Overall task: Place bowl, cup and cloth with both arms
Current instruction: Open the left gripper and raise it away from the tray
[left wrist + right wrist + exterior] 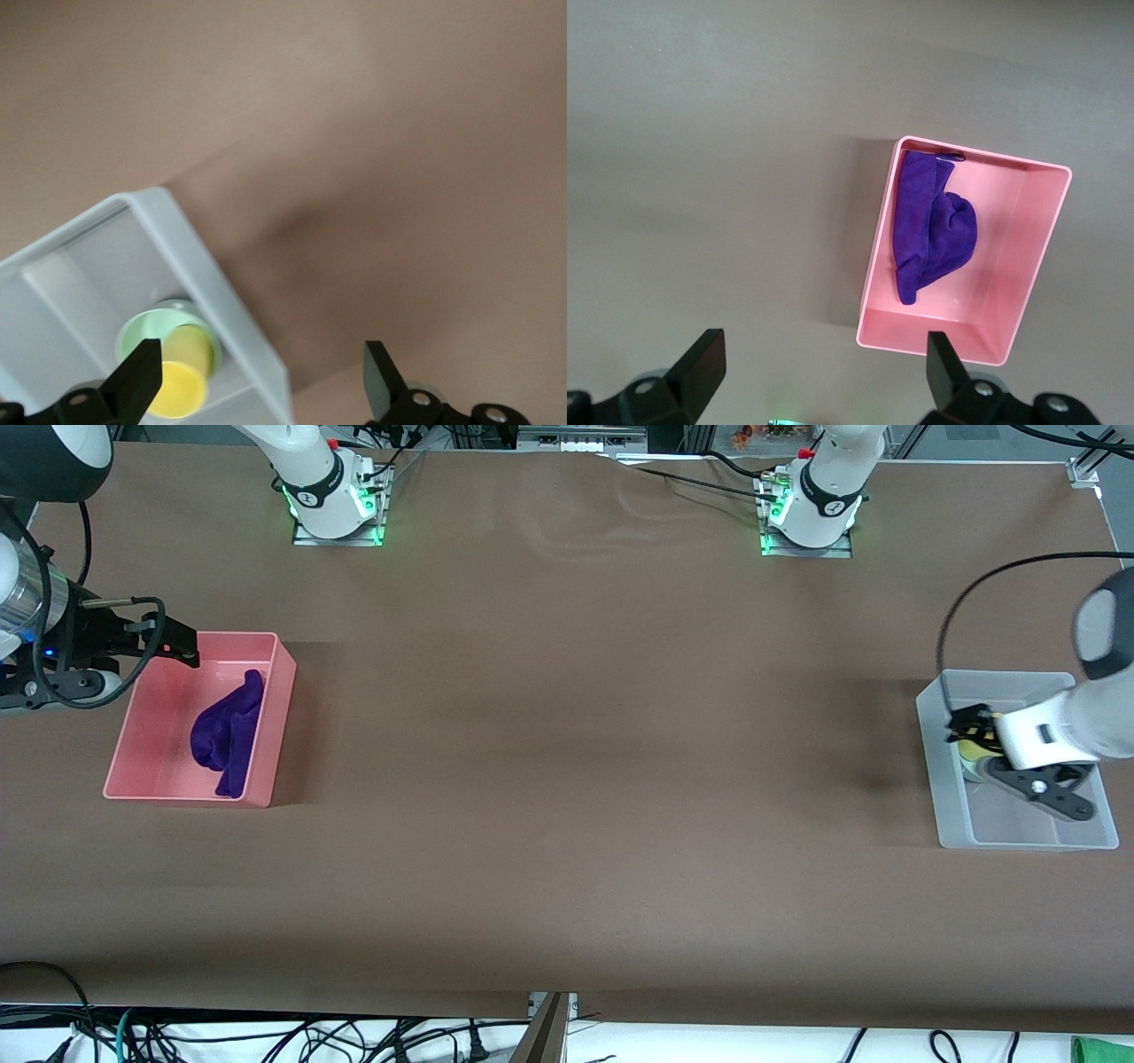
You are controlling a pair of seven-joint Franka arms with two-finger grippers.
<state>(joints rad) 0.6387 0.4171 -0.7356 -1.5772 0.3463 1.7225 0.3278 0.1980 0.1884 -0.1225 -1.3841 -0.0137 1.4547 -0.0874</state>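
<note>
Two grippers, both with jaws spread wide and nothing between them. The left gripper (261,376) hangs over the grey bin (937,779) at the left arm's end of the table; in the left wrist view its black fingers (137,376) straddle the bin's wall, one over the inside and one over the bare table. Under that inner finger sits the cup (182,381), yellow, smooth plastic, tapered and handleless, standing inside the bowl (146,328), a round pale mint-green piece with matte walls whose rim rings the cup. In the front view the left arm's white wrist and black bracket cover most of both, so only a sliver of yellow (977,753) and a trace of green show in the bin's end farther from the front camera. The bin is translucent grey plastic, rectangular, with thin upright walls. The right gripper (824,367) is up over the table's edge at the right arm's end, just off the pink bin (275,717), its black fingers (700,367) parted equally wide. The cloth (229,731) lies in that pink bin, a deep purple, fuzzy towel bunched into a long fold along the wall nearer the table's middle, a small loop at one end (950,158). The pink bin is smooth, rectangular plastic. A brown matte cover (567,779) spans the table between the two bins, which stand well apart.
</note>
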